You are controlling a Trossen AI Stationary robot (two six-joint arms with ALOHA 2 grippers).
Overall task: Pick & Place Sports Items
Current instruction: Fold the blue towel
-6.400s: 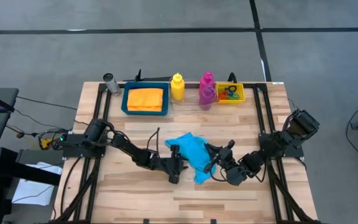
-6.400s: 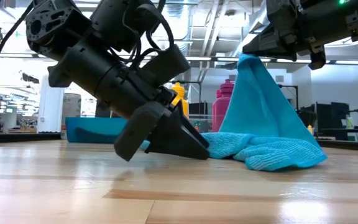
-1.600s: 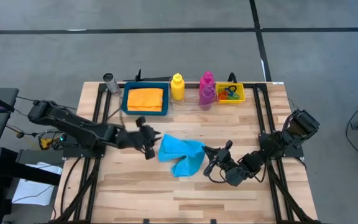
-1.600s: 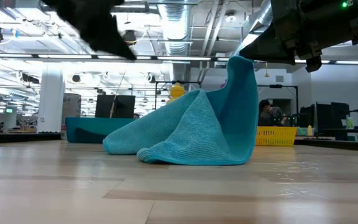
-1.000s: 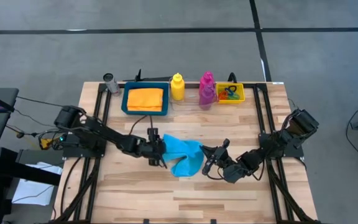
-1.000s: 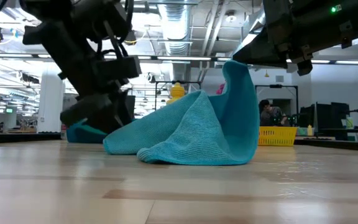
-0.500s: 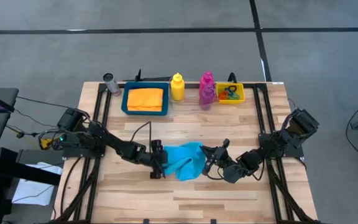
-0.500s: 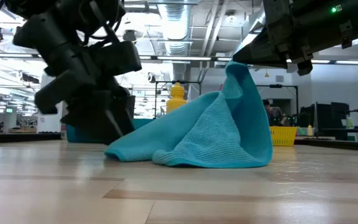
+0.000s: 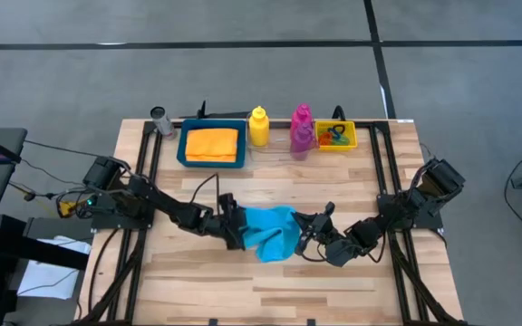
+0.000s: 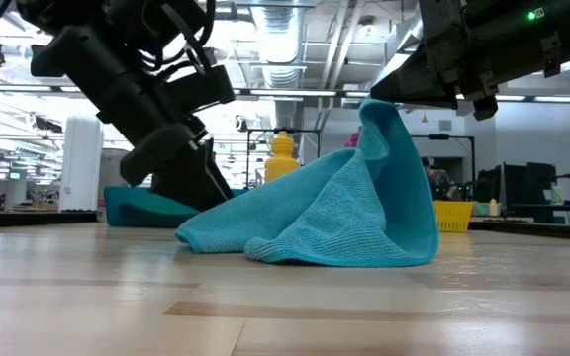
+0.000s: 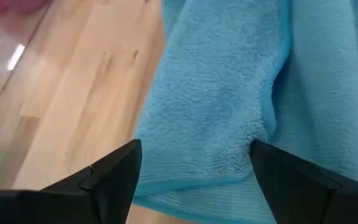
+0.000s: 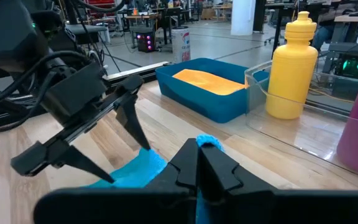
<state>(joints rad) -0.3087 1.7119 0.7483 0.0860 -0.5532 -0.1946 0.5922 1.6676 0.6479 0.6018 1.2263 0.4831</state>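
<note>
The cyan cloth (image 9: 270, 231) lies bunched at the table's middle, its lower folds (image 10: 305, 242) on the wood. My right gripper (image 9: 304, 226) is shut on its right corner, which stands up as a peak. My left gripper (image 9: 236, 231) is open at the cloth's left edge (image 11: 185, 186), which lies between its two fingers (image 11: 107, 177). The orange cloth (image 9: 212, 143) lies in the blue tray (image 9: 185, 145). The yellow bottle (image 9: 258, 127) and the magenta bottle (image 9: 301, 125) stand at the far edge. My right gripper pinches one corner of the cloth (image 12: 209, 144) between its two shut fingers; a small tuft shows past the tips. The fingers come nearly level from the table's right side. The corner (image 10: 374, 107) is held up, and the cloth hangs from it down onto the table. My left gripper slants down from the table's left, its fingers astride the cloth's left edge; whether they touch the cloth I cannot tell.
A yellow bin (image 9: 335, 135) with coloured rings stands at the far right, next to the bottles. A grey cylinder (image 9: 159, 118) stands at the far left corner. A clear low wall (image 12: 258, 79) stands around the bottles. Bare wood lies near the front edge.
My left gripper has moved toward the table's right, up to the cloth's left edge, and has rolled at the wrist. The cloth's lower folds have slid a little toward the right, while the corner in my right gripper has stayed up.
</note>
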